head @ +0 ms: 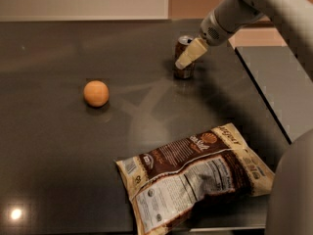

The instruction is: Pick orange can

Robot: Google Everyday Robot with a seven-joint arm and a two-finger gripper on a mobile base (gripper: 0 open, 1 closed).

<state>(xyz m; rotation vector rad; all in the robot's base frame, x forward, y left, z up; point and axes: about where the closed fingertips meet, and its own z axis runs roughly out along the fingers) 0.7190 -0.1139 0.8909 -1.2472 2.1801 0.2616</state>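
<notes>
The orange can point(184, 73) stands upright on the dark table point(58, 146) at the back, right of the middle; it has a dark brown-orange body and a silver top. My gripper point(183, 62) reaches in from the upper right, and its pale tip lies across the front of the can's upper body. The can rests on the table. The part of the gripper behind the can is hidden.
A round orange fruit point(96, 93) sits to the left of the can. A brown and cream snack bag point(195, 175) lies flat at the front right. The table's right edge point(264, 99) runs close to the can, and a grey robot part point(293, 190) fills the lower right corner.
</notes>
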